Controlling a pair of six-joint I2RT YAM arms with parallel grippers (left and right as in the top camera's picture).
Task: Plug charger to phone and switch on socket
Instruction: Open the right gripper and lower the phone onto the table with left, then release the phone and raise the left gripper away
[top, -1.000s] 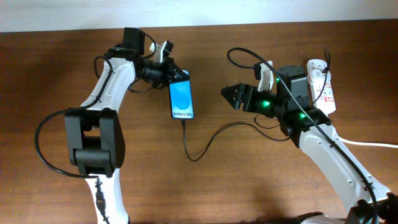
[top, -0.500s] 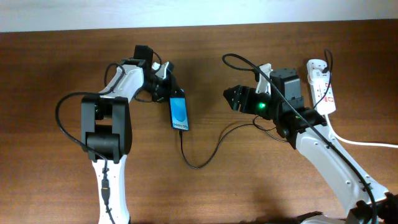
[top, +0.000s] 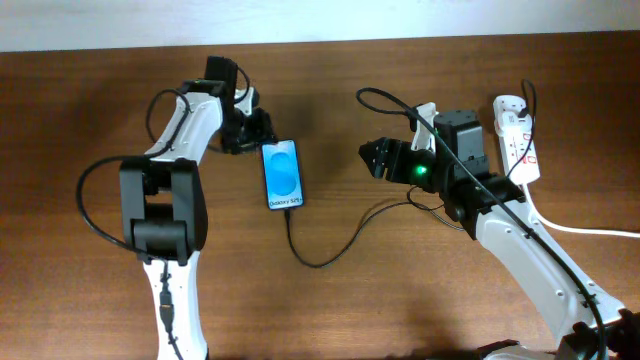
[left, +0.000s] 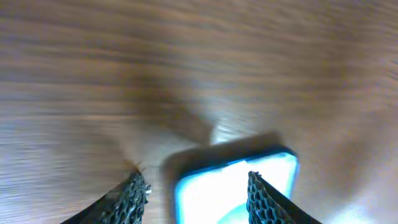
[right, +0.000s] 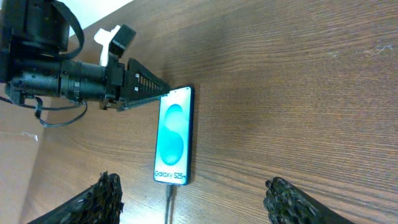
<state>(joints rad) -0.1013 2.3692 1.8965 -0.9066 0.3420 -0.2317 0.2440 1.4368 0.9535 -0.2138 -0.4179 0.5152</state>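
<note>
Phone (top: 283, 175) is laid flat on the desk (top: 400, 300), charger (top: 320, 255) seemingly plugged in, but the plug could be tugged out if the slack cable is snagged by the wide-open, empty right tool (top: 368, 158), or the phone nudged by the parted left tool (top: 260, 132) at its top edge.

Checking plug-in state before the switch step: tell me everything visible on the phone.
The phone is a slim black-framed rectangle lying flat, face up on the wooden table. Its screen is lit bright blue, with dark "Galaxy S25" text near the lower edge. The charger meets that bottom edge, apparently plugged in. The open left gripper is at its top-left corner; contact cannot be told.
</note>
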